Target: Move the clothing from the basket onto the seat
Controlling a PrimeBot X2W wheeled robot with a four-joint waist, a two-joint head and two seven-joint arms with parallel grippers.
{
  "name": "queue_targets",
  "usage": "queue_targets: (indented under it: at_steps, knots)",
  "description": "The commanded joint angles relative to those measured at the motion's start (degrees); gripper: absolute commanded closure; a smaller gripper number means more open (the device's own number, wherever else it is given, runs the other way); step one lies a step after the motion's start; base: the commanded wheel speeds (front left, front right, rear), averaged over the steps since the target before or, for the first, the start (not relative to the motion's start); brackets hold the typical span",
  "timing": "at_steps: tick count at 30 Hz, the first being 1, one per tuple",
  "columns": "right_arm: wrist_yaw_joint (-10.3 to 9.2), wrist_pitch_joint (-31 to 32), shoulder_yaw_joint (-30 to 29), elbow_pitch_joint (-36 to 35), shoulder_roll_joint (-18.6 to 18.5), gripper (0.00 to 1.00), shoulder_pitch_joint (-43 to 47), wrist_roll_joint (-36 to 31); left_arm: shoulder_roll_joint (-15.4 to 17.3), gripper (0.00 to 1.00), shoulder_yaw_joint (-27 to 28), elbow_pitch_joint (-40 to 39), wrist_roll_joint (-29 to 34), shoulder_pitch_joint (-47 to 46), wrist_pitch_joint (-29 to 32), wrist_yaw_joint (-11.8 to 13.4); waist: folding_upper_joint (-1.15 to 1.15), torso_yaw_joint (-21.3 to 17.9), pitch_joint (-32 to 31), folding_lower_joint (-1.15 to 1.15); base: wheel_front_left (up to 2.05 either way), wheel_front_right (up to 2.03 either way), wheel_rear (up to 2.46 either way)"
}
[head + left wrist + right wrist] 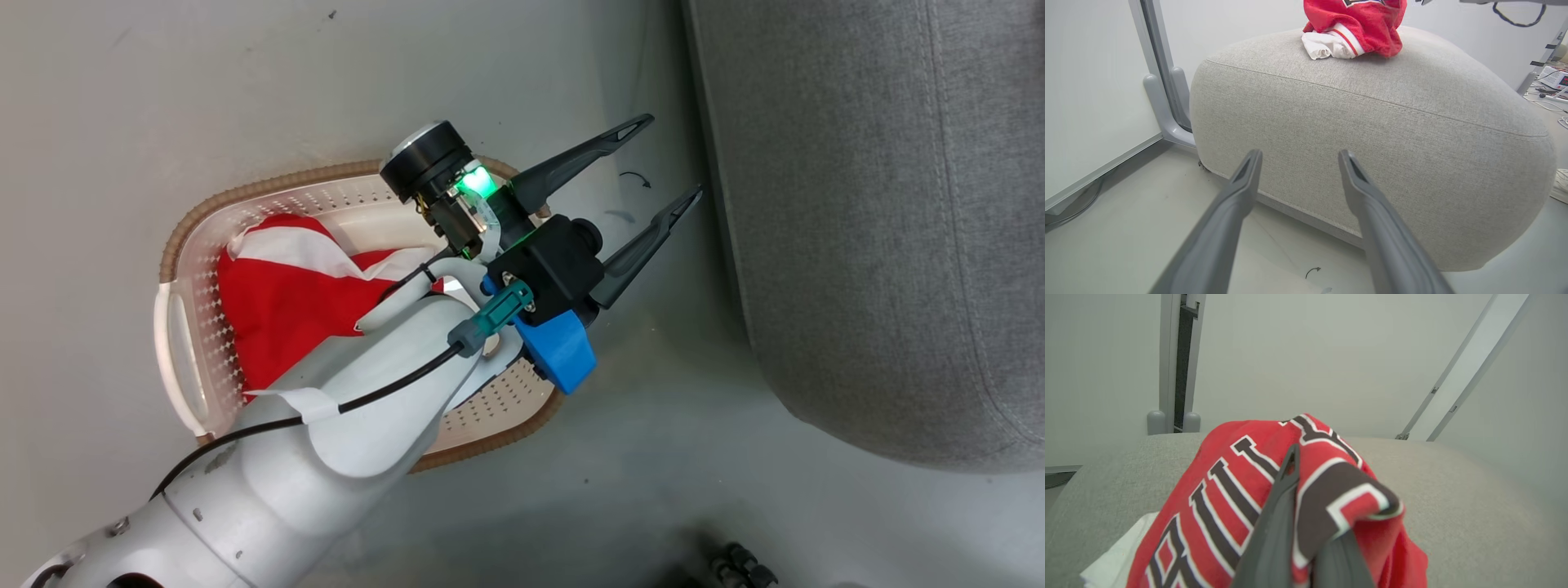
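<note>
In the left half of the head view we see the basket [189,384] standing on the floor [653,465], partly covered by the pale left forearm. A red and white garment [277,306] lies crumpled inside it, filling the half towards the left of the frame.

On the seat [1372,134], at the top centre of the left wrist view, lies a jersey [1367,20] in a heap, a white part of it spilling out on the frame's left. In the right wrist view we read dark, white-edged letters on it, "BULL"; the rest is folded out of sight.

The left tool [673,155] hangs released, its two fingers spread wide with nothing between them. It sits above the floor at the centre of the head view, between the basket and the seat, and points at the seat's rounded side.

The right tool [1306,490] is clenched on the jersey. Red cloth is pinched between its fingers and drapes over one of them, down on the top of the seat at the lower centre of the frame.
</note>
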Motion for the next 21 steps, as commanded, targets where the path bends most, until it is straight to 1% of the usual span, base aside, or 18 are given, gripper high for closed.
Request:
queue_targets:
  at_steps: [1,9,10,11,12,16,21]
  knots:
    - [0.01,0.0,0.0,0.9,0.6,1.0,1.2,-0.3,0.0,0.0,0.0,-0.1,0.1,-0.9,-0.4,0.2,0.0,0.2,0.0,-0.01,0.0,0.0,0.0]
    - [0.01,0.0,-0.2,7.3,1.3,1.0,3.2,0.9,-0.7,0.0,-0.2,0.7,0.2,-1.6,-0.9,0.3,0.0,1.9,-0.7,-0.01,0.0,0.0,0.0]
    - [0.01,0.0,-0.3,7.6,1.2,0.8,3.4,0.9,-0.9,0.0,-0.2,0.8,0.1,-1.5,-1.0,0.3,0.0,2.0,-1.0,-0.01,0.0,0.0,0.0]
    - [0.01,0.0,-0.3,7.8,1.1,0.18,3.7,0.9,-1.1,0.0,-0.3,0.9,0.0,-1.3,-1.1,0.3,0.0,2.2,-1.4,-0.01,0.0,0.0,0.0]
    - [0.01,0.0,-0.4,8.1,1.0,0.0,4.0,0.8,-1.2,0.0,-0.3,1.1,-0.1,-1.1,-1.1,0.4,0.0,2.4,-1.8,-0.01,0.0,0.0,0.0]
    - [0.01,0.0,-0.4,7.1,1.0,0.0,5.9,0.9,-1.7,0.0,0.2,1.7,-0.4,0.1,-1.4,0.7,0.0,2.7,-4.4,-0.01,0.0,0.0,0.0]
    - [0.01,0.0,-0.3,4.4,2.2,0.0,11.8,1.4,-2.2,0.0,1.5,1.5,-1.1,2.7,-1.4,1.1,0.0,2.4,-9.3,-0.01,0.0,0.0,0.0]
